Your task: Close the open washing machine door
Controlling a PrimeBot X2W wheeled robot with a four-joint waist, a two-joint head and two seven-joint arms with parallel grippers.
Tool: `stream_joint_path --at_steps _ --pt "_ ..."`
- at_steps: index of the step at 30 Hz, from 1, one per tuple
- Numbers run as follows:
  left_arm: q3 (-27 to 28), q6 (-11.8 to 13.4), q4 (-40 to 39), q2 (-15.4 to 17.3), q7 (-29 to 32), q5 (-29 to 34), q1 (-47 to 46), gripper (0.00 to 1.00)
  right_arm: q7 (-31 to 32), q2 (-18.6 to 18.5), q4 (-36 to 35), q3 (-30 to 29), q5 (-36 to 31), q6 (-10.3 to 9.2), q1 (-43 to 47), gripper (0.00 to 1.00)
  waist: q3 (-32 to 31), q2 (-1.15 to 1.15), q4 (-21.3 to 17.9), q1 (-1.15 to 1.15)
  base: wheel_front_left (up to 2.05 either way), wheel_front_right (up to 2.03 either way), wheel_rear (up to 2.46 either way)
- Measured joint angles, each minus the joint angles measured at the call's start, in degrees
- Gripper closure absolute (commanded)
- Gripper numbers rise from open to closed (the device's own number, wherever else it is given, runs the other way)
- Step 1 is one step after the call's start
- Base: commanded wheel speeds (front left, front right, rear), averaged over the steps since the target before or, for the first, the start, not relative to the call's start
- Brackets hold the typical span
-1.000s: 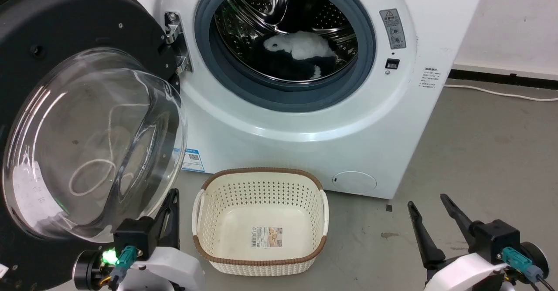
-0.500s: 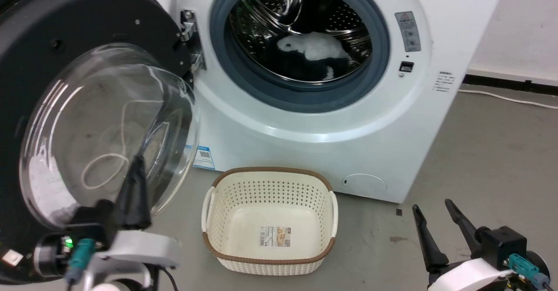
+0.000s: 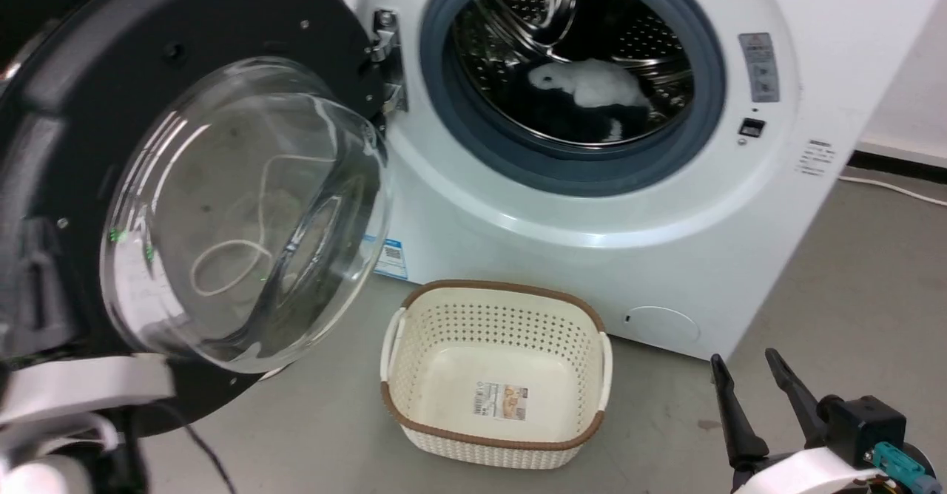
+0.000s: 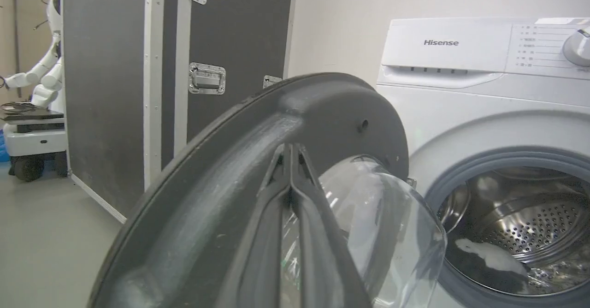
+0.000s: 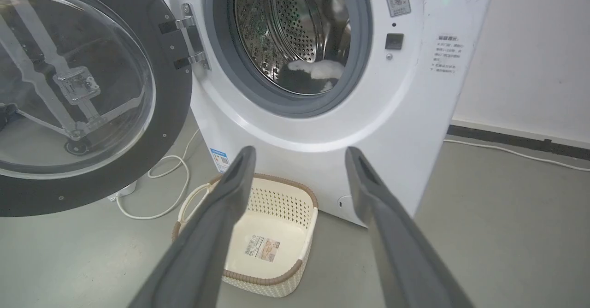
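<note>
The washing machine door (image 3: 185, 50) stands wide open left of the washing machine (image 3: 562, 257). The left gripper (image 4: 290, 151), fingers pressed together, is right at its black rim, so it should push at the edge away from the hinge and follow the arc right until it latches. The right gripper (image 3: 742, 356) hangs spread at the near right, above a grey floor (image 3: 851, 272) with a cream basket (image 3: 492, 376) before the machine.

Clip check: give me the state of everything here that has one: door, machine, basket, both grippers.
washing machine door: open, swung to the left on its hinge.
washing machine: white and dark laundry inside.
basket: upright, empty but for a label.
left gripper: shut, fingers together before the door's rim.
right gripper: open, empty.
</note>
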Motion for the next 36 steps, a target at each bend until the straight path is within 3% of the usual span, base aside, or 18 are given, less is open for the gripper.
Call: stream_joint_path --at_steps 9,16,24,36 --pt "11.05 -1.31 2.4 0.12 -1.08 -1.2 -1.92 1.0 -1.01 0.0 0.86 -0.52 1.02 -0.01 0.49 0.0 0.71 0.0 3.4 0.0 0.0 0.0 0.0" --pt "13.77 -1.8 11.06 1.98 -0.52 -1.87 -3.0 1.0 -1.96 0.0 1.3 -0.73 1.52 -0.01 0.48 0.0 2.19 0.0 5.42 0.0 0.0 0.0 0.0" --pt "13.34 -2.64 18.58 6.97 4.85 -2.0 -6.67 1.0 -2.8 0.0 1.77 -1.23 1.51 -0.01 0.4 0.0 4.68 0.0 6.59 0.01 0.0 0.0 0.0" --pt "4.64 -3.74 24.9 13.44 12.72 -5.41 -9.94 1.0 -3.99 0.0 2.33 -1.82 2.03 -0.01 0.34 0.0 6.59 0.0 8.81 0.0 0.0 0.0 0.0"
